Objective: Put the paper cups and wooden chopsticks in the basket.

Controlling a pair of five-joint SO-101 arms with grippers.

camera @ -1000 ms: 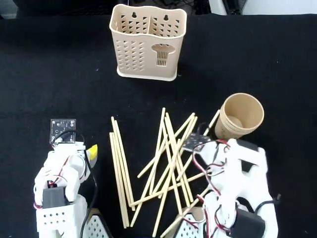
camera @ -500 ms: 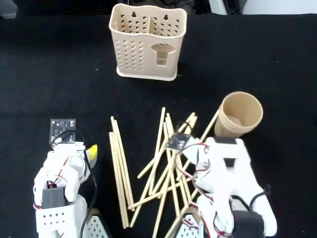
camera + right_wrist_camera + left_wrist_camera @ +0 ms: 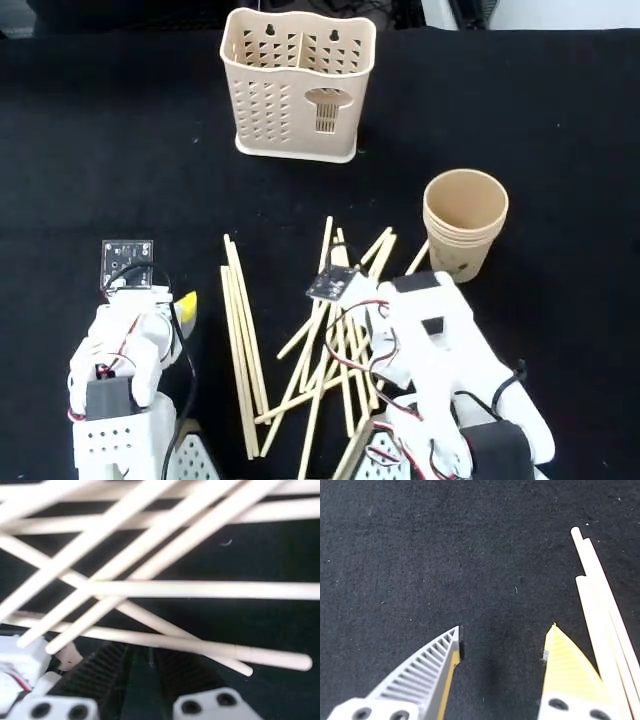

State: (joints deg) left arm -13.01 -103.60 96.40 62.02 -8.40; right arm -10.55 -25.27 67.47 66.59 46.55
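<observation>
At the lower left of the high view you see your left arm, and its left gripper [image 3: 504, 632] hangs over the black table [image 3: 100, 150]. Its jaws are spread wide apart and they grasp nothing. The yellow finger [image 3: 567, 672] is just beside the ends of a few sticks; from the wrist view I cannot tell if it touches them. The grey finger [image 3: 432, 672] is over bare cloth.

At the lower right of the high view your right arm leans over the wooden chopsticks [image 3: 322, 272], which lie scattered and crossed in the middle of the table. In its wrist view the right gripper [image 3: 150, 667] has both dark jaws pressed together, with only a thin seam between them. The tips are very near one stick that lies across; whether they touch it, I cannot tell.

The paper cups [image 3: 462, 232] stand stacked, mouth up, right of the pile. The basket [image 3: 290, 120] stands at the top centre, well apart from both arms.
</observation>
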